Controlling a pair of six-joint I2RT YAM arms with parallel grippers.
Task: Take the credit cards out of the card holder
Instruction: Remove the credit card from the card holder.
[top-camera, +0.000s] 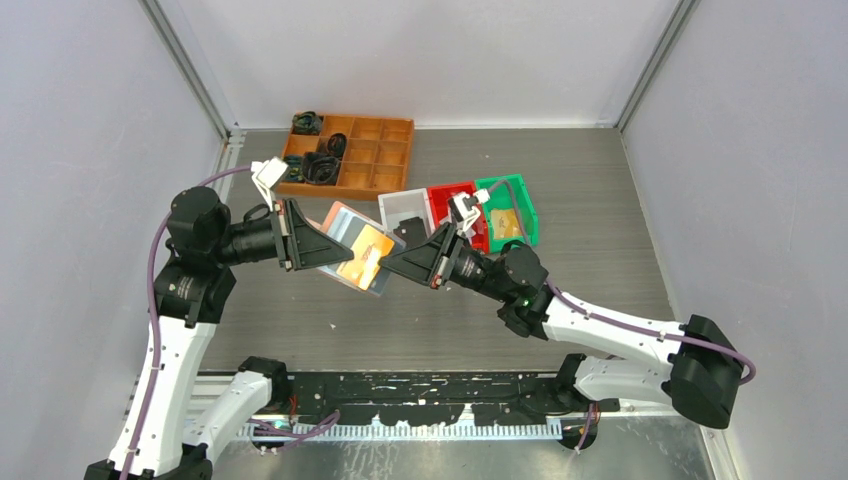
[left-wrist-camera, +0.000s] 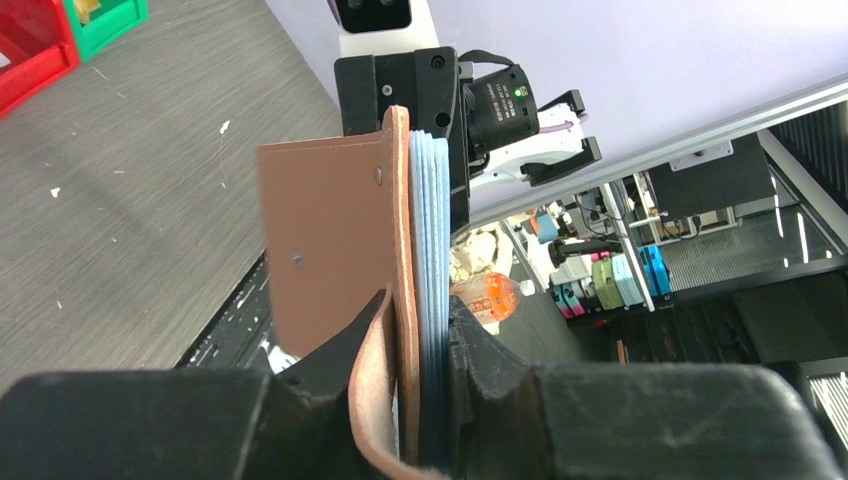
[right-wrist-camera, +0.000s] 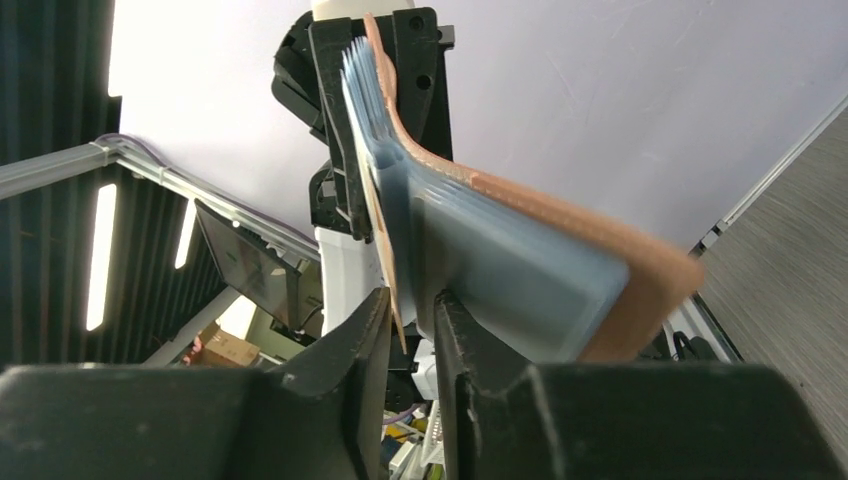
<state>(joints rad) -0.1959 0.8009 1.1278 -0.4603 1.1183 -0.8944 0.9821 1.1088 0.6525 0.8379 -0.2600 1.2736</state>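
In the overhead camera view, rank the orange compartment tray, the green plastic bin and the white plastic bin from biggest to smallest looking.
1. orange compartment tray, clearly the largest
2. green plastic bin
3. white plastic bin, somewhat smaller than the green one

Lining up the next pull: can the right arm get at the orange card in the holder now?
Probably yes. The left gripper holds the card holder in the air, and the right gripper is shut on a thin leaf of it at the orange card; nothing lies between.
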